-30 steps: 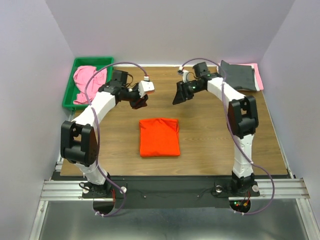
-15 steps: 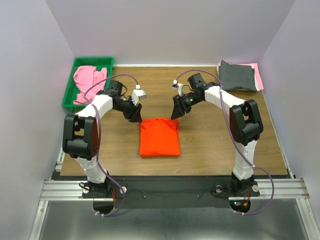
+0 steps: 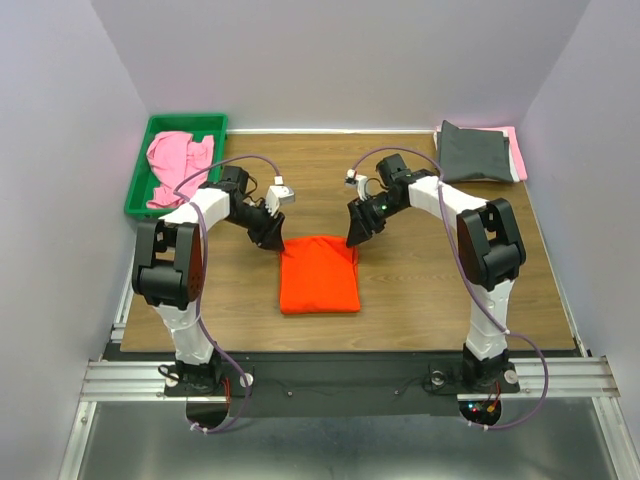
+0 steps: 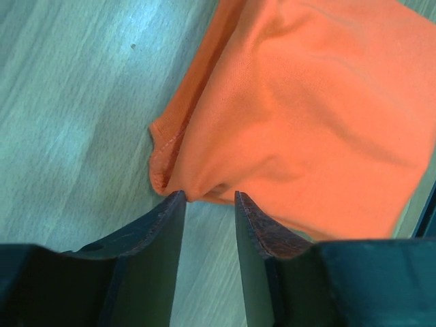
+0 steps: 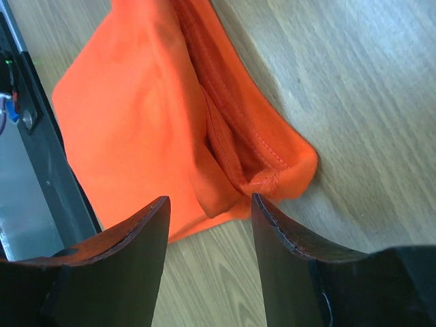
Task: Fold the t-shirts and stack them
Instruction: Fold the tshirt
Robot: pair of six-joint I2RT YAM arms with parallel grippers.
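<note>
A folded bright orange t-shirt (image 3: 318, 272) lies mid-table. My left gripper (image 3: 272, 240) is open at its far left corner; in the left wrist view (image 4: 208, 197) the fingertips just touch the shirt's edge (image 4: 300, 116). My right gripper (image 3: 354, 236) is open at the far right corner; in the right wrist view (image 5: 210, 203) the corner of the shirt (image 5: 225, 136) lies just ahead of the jaws. A folded dark grey t-shirt (image 3: 476, 152) lies on a pink one (image 3: 515, 150) at the far right corner. A crumpled pink t-shirt (image 3: 175, 160) lies in the tray.
A green plastic tray (image 3: 146, 134) stands at the far left corner of the wooden table (image 3: 420, 280). White walls close in the left, far and right sides.
Both grippers have come down and inward from the far half of the table to the orange t-shirt's far corners. The shirt has not moved.
</note>
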